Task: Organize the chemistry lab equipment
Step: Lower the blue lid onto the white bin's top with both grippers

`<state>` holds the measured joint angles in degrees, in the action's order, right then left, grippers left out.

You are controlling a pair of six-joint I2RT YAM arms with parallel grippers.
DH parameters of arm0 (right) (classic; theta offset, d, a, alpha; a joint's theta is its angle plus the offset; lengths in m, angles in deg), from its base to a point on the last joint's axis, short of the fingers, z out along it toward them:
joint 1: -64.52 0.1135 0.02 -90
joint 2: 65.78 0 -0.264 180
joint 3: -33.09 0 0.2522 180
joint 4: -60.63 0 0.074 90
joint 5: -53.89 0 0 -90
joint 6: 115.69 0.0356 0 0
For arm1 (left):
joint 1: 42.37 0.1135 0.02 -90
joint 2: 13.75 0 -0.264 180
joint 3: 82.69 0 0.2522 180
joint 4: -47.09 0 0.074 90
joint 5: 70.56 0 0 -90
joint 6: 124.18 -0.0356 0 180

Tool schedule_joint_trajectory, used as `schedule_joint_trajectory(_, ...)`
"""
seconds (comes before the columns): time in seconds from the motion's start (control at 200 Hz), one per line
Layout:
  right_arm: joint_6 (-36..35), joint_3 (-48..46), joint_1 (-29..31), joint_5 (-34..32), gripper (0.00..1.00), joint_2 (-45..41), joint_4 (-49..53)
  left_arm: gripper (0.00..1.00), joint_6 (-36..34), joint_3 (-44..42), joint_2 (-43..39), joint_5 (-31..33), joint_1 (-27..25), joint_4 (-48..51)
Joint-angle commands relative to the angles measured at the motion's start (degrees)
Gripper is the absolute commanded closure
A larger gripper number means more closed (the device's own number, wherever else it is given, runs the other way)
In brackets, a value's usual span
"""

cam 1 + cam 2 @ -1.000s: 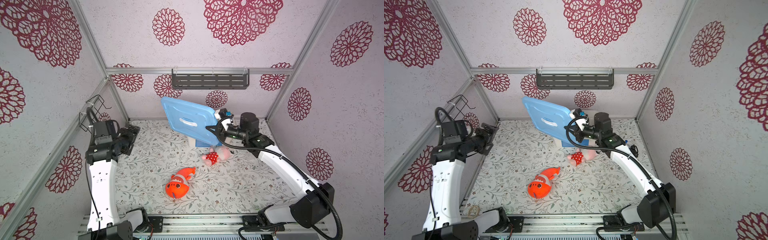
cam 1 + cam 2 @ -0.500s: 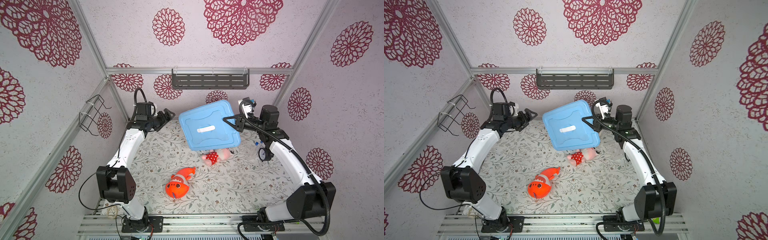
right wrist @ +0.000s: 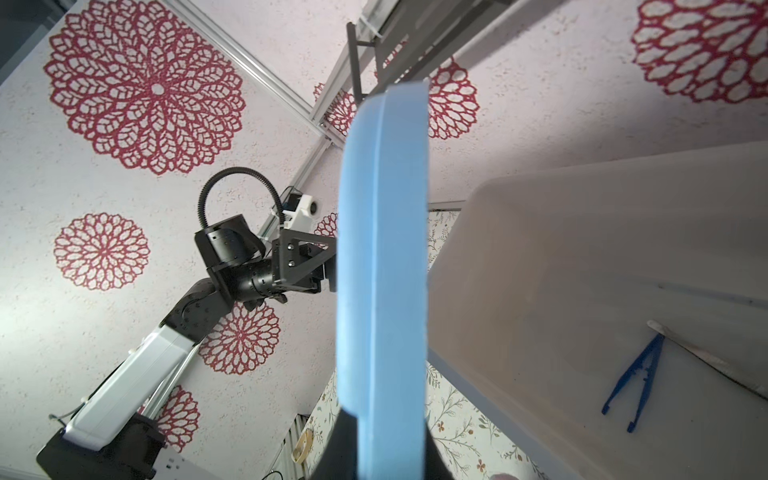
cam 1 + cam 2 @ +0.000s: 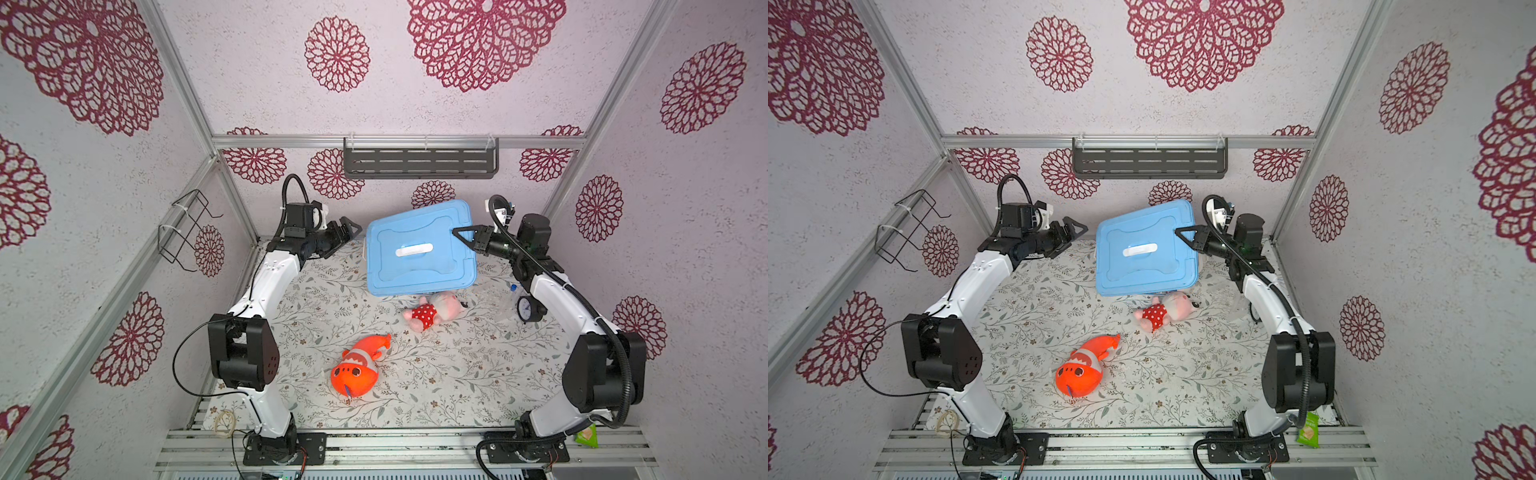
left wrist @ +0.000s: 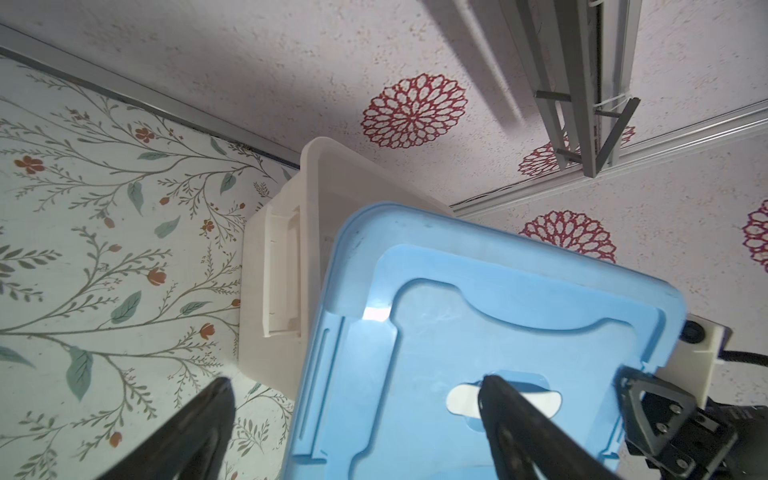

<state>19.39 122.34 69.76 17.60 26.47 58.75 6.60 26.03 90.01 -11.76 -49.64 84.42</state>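
Note:
My right gripper (image 4: 460,235) is shut on the right rim of a light blue lid (image 4: 419,249), seen edge-on in the right wrist view (image 3: 382,249) between my right gripper's (image 3: 385,419) jaws. The lid hangs skewed over a white bin (image 5: 286,249). Dark blue tweezers (image 3: 636,382) and a slim metal tool (image 3: 685,347) lie inside the bin (image 3: 582,270). My left gripper (image 4: 350,230) stands open just left of the lid, holding nothing (image 5: 355,379). A clear blue-capped tube (image 4: 512,291) lies beside the right arm.
A pink doll in a red dotted dress (image 4: 432,311) lies just in front of the bin. An orange plush fish (image 4: 359,368) lies nearer the front. A black round dial (image 4: 527,309) sits by the right arm. Dark shelf (image 4: 419,160) on the back wall, wire rack (image 4: 187,228) on the left wall.
The right gripper has carried the lid rightward from a steep tilt to a still tilted pose over the bin, its top turned to the front. The left arm has swung from the left side up to the lid's left edge.

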Motion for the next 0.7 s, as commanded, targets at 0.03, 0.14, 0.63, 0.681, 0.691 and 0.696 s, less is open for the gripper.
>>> schedule_joint_trajectory(0.03, 5.63, 1.78, -1.92, -2.13, 0.92, 1.26, -6.45, 0.06, -1.35, 1.53, 2.13, -0.73, -0.62, 0.33)
schedule_joint_trajectory(0.14, 7.04, 1.86, -3.14, -2.81, 0.92, 2.55, -6.29, 0.07, -1.88, 1.83, 2.73, 0.05, -1.07, 1.96)
schedule_joint_trajectory(0.63, 6.58, 11.14, -4.07, -5.63, 0.9, 13.25, 7.03, 0.1, -4.8, 2.15, 4.57, 3.58, -4.46, 13.65)
schedule_joint_trajectory(0.681, 6.36, 11.92, -4.18, -5.63, 0.88, 14.17, 8.03, 0.1, -4.84, 1.6, 4.22, 3.94, -4.73, 14.15)
schedule_joint_trajectory(0.691, 6.3, 12.09, -4.18, -5.57, 0.88, 14.32, 8.18, 0.1, -4.9, 1.43, 4.18, 4.04, -4.76, 14.25)
schedule_joint_trajectory(0.696, 6.32, 12.16, -4.22, -5.6, 0.88, 14.38, 8.26, 0.1, -4.91, 1.4, 4.17, 4.08, -4.77, 14.32)
